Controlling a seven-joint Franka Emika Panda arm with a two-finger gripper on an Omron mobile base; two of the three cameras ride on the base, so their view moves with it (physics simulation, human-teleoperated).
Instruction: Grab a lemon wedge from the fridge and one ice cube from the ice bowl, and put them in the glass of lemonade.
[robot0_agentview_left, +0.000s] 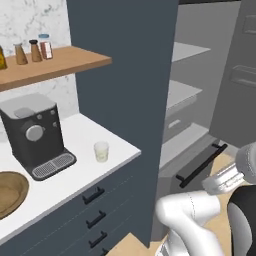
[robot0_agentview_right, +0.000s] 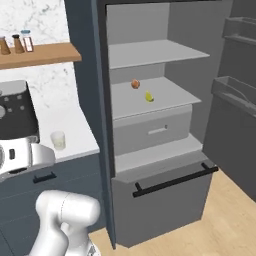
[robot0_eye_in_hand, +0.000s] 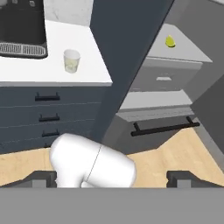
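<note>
The fridge (robot0_agentview_right: 160, 125) stood wide open, and there was the lemon wedge (robot0_agentview_right: 149, 96), sitting on the middle inner shelf just beside a small round orange fruit (robot0_agentview_right: 135, 84), the two close but apart. In the hand view the wedge (robot0_eye_in_hand: 170, 42) showed up at roughly one o'clock, far up the frame and well apart from the gripper (robot0_eye_in_hand: 112, 178), whose dark fingertips (robot0_eye_in_hand: 43, 178) rose at the bottom corners, spread wide with nothing between them. So the jaws were apart and empty.

That was the relation that mattered: the wedge lay ahead and off to the right of the hand, deep on the shelf, so the reach looked like a long one forward and up past the fridge's lower drawer with its black bar handle (robot0_agentview_right: 175, 181). Its long axis was too small to read from here.

Over at eleven o'clock in the hand view waited the glass of lemonade (robot0_eye_in_hand: 71, 60) on the white counter (robot0_eye_in_hand: 52, 76), near the coffee machine (robot0_agentview_left: 35, 132). The ice bowl (robot0_agentview_left: 10, 192) sat at the counter's near left edge in the left base view, untouched by the look of it.
</note>
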